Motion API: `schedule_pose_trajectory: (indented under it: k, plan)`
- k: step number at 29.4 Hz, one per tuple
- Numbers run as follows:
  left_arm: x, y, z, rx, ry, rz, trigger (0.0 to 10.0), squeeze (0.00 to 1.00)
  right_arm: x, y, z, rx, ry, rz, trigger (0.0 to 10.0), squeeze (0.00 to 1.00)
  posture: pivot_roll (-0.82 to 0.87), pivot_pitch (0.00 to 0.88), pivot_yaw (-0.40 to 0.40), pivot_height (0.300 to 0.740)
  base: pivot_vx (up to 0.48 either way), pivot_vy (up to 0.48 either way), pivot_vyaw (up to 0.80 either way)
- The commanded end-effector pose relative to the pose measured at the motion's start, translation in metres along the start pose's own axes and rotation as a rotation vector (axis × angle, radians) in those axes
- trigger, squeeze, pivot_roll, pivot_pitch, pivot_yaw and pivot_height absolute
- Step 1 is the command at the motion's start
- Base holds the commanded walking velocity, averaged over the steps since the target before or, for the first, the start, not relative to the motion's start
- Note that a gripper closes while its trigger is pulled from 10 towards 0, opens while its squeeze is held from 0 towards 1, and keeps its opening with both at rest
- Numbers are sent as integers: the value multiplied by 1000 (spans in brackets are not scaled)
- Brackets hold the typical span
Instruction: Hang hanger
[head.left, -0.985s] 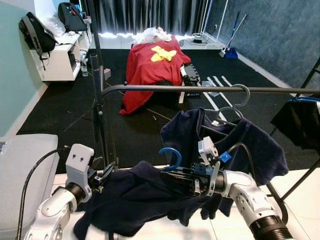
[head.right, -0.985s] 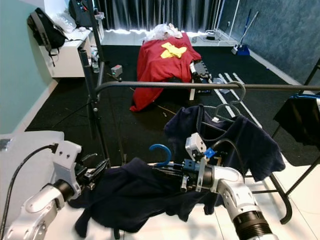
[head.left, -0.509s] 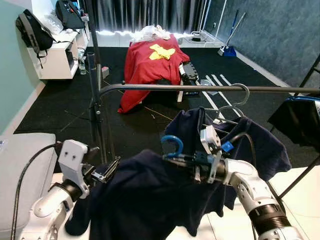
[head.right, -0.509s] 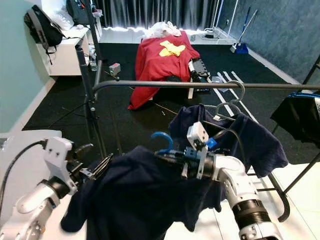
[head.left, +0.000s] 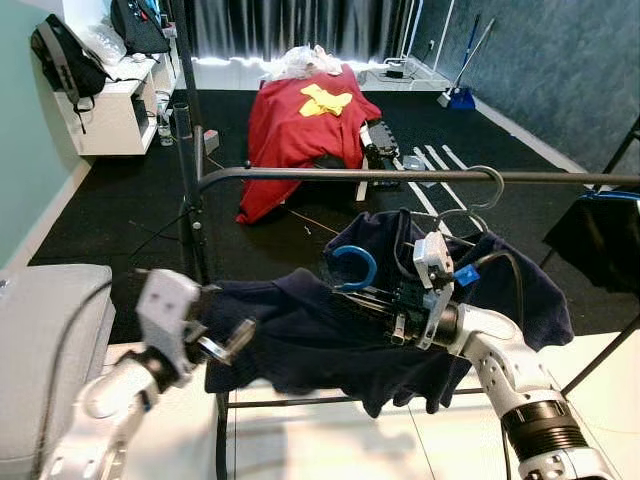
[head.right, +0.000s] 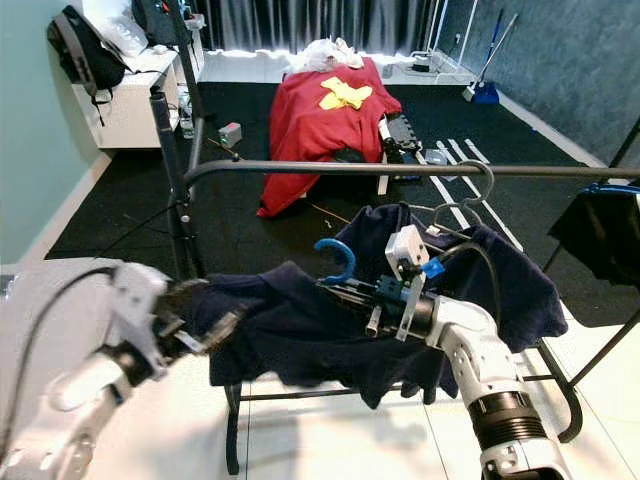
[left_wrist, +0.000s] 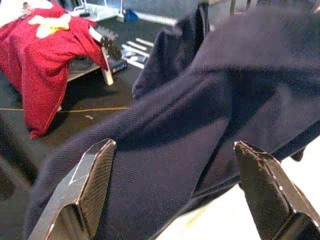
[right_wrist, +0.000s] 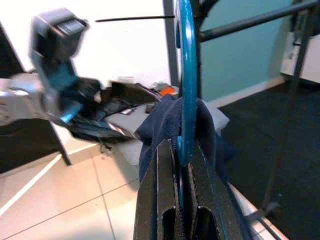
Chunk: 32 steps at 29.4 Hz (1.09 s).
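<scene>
Pinching curved blue hanger (head.left: 354, 267), right tool (head.left: 372, 300).

At lower right, the right gripper (head.left: 372, 297) reaches leftward, fingers pinched together. At lower left, the left gripper (head.left: 232, 340) reaches rightward, its fingers (left_wrist: 90, 185) spread wide.

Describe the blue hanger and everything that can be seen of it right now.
The blue hanger shows mainly as a curved hook of what looks like smooth plastic, rising from the neck of a dark navy garment draped over its hidden shoulders. The right claw is shut on its stem just under the hook, holding it upright. The hook sits below the dark metal rail and is not yet on it. The left claw, open, is at the garment's far end.
</scene>
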<state>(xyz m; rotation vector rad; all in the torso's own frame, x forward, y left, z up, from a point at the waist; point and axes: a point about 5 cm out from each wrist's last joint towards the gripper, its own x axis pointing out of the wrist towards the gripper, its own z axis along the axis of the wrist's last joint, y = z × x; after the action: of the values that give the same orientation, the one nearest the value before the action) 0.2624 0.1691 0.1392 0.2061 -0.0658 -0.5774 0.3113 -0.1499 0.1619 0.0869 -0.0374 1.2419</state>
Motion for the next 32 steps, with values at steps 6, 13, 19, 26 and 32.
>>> schedule_pose_trajectory:
  k: [6,13,19,26,32]
  plan:
    - [-4,14,-12,67,53,96,10000,0,-6,-1,20,-37,-54,38,0,0,106,37,-61,740,0,0,0]
    - [-12,25,-15,96,68,164,10000,0,-7,0,22,-43,-55,49,0,0,107,32,-59,740,0,0,0]
    - [-24,40,-18,78,71,267,10000,0,-10,2,25,-31,-53,67,0,0,107,26,-57,740,0,0,0]
    - [-20,28,-36,41,134,199,10000,0,-10,5,28,-11,-57,107,0,0,106,27,-57,740,0,0,0]
    - [-14,25,-40,9,133,178,10000,0,-10,6,30,-5,-58,124,0,0,102,28,-56,740,0,0,0]
